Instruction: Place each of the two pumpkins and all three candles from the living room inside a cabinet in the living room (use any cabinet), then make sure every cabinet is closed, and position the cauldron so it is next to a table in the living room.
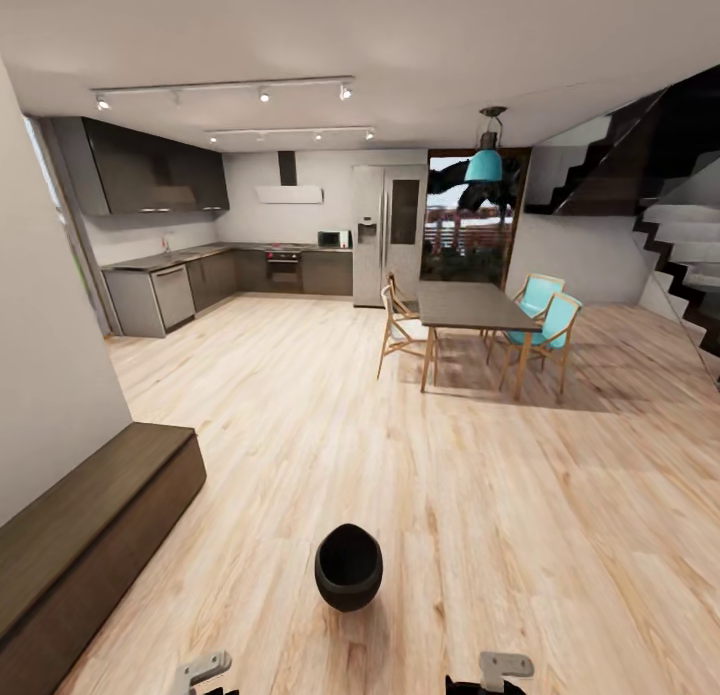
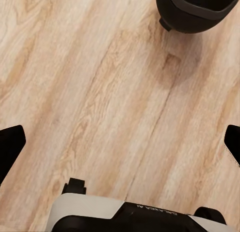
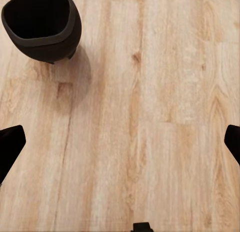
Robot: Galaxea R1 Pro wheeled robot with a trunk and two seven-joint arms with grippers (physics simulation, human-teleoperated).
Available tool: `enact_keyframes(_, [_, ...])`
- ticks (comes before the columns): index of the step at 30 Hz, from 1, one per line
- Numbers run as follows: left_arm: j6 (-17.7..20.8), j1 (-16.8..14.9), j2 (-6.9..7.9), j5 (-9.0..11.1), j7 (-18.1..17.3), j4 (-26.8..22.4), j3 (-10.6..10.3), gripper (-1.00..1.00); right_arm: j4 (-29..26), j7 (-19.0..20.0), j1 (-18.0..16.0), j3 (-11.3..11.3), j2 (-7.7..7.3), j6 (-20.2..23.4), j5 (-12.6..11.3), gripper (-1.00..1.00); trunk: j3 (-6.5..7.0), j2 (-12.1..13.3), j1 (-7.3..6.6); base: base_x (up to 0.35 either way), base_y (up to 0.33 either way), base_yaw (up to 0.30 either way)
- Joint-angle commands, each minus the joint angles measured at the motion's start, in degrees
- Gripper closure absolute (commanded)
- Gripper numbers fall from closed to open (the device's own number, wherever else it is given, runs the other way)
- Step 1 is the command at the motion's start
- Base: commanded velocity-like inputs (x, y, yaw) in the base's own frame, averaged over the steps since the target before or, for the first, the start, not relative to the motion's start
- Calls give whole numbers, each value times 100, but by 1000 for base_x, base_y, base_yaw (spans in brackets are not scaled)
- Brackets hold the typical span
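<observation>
Left hand (image 2: 120, 144) open above floor; "GALAXEA" lettering on robot base (image 2: 150, 217).

A black cauldron (image 1: 348, 567) stands upright on the light wood floor (image 1: 480, 535).

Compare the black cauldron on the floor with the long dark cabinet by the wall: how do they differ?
The cauldron is round and black; the cabinet is long, boxy and brown. The cauldron is small and stands free on the floor; the cabinet is far larger and lies along the wall. The cauldron is open-topped; the cabinet has a flat closed top. Both are dark.
</observation>
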Motion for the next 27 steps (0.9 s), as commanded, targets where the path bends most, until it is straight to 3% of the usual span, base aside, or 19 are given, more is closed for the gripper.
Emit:
enact_keyframes(1, [35,-1,-1,39,-6,-7,14,-100,-8,-48,-4,20,-3,20,-56,-100,-5,-6,6,328,0,0])
enact_keyframes(21, [35,-1,-1,31,-3,-7,15,-100,8,-39,-7,71,5,17,-47,-100,-5,-6,6,329,0,0])
enact_keyframes(27, [-26,-1,-1,36,-3,-7,13,-100,43,-39,-7,238,5,-10,-54,-100,-5,-6,6,329,0,0])
